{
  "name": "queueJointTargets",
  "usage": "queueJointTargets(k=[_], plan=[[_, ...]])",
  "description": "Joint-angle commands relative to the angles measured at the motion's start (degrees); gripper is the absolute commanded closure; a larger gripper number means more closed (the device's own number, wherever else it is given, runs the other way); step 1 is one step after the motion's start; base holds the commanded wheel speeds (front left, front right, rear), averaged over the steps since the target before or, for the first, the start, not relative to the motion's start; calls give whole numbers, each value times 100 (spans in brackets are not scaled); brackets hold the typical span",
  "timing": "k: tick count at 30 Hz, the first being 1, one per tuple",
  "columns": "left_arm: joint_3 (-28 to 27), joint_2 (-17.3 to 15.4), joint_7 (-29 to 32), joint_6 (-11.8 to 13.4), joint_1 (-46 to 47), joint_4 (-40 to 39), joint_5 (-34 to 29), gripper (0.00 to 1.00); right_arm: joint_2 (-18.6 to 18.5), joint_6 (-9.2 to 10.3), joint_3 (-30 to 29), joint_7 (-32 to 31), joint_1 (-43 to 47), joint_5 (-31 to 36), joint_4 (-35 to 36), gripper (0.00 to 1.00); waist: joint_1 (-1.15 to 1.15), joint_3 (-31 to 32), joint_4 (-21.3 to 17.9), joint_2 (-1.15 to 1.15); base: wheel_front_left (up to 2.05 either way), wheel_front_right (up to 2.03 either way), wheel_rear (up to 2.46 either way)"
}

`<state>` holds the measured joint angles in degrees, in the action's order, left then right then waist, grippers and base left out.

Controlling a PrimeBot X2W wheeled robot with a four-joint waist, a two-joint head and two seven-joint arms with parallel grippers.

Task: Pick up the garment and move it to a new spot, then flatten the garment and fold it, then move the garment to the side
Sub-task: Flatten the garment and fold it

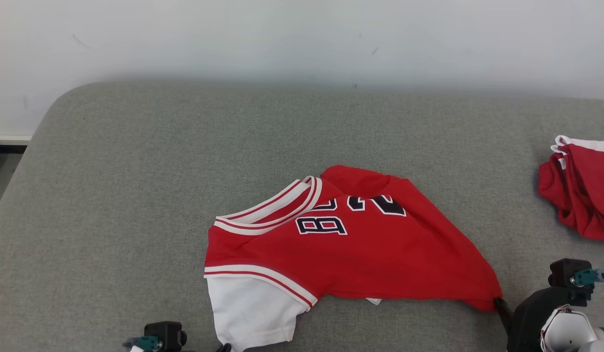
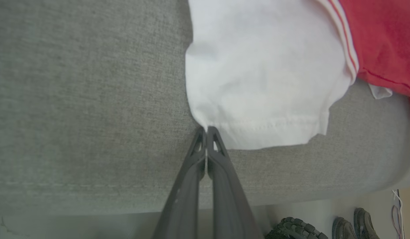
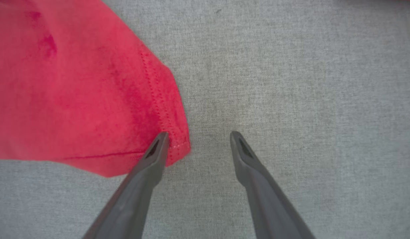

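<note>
Grey upholstery covers the cushioned surface [image 1: 135,161], which stands against a white wall [image 1: 302,39]. The garment [image 1: 360,254], a red jersey with black lettering, lies rumpled near the front edge, its white sleeve [image 2: 258,73] toward the robot's left. A second red garment [image 1: 580,190] lies well apart at the right edge.

Current state:
1. The left gripper [image 2: 206,131] is clamped on the sleeve's hem corner, with the fingers pressed together on the cloth.
2. The right gripper [image 3: 198,136] stands with fingers wide apart at the red hem corner [image 3: 178,146]. One finger lies over the cloth's edge and the other on bare upholstery just beside it. Nothing is held by this gripper.

Step in hand, as judged: secure the second corner before lifting.

Procedure:
1. Shift the right gripper toward the cloth so that the stitched hem sits between both fingers. At present only a sliver would be caught.
2. Close fully and confirm that all layers are taken.
3. Raise both grippers together and level.
4. Keep the span taut, as uneven pull may slip the small left-hand bite.
</note>
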<state>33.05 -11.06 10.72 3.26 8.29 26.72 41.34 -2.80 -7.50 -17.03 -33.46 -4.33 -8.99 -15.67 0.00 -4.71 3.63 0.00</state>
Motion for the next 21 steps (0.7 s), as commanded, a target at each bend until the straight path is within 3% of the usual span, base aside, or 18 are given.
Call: queueJointTargets(k=[1,6,7,10,12,15,17,18,21], plan=[[4,-53,-7,18,34,26,41,100,-23,1,1,-1,-74,33,-23,10,0,-8,5,0,0,0,0],[0,-59,-16,50,72,8,66,100,-23,1,92,-17,-193,1,-312,25,0,-58,29,0,0,0,0],[0,-59,-17,52,82,6,67,100,-23,1,107,-29,-208,3,-352,41,0,-67,35,0,0,0,0],[-1,-57,-28,57,104,-2,71,100,-21,1,152,-49,-234,-9,-461,35,0,-91,56,0,0,0,0],[-2,-55,-37,73,113,-9,72,100,-16,1,197,-51,-265,-66,-525,36,0,-109,66,0,0,0,0],[-3,-56,-48,88,132,-13,79,100,-4,1,232,-77,-304,-70,-629,57,0,-135,83,0,0,0,0],[-9,-65,-59,89,141,-9,89,100,-5,1,251,-90,-321,-79,-676,91,0,-146,93,0,0,0,0],[-11,-68,-64,91,145,-8,93,100,-5,1,265,-82,-331,-82,-687,100,0,-150,97,0,0,0,0],[-15,-67,-71,101,156,-14,99,100,-5,1,302,-80,-353,-99,-711,100,0,-155,104,0,0,0,0]])
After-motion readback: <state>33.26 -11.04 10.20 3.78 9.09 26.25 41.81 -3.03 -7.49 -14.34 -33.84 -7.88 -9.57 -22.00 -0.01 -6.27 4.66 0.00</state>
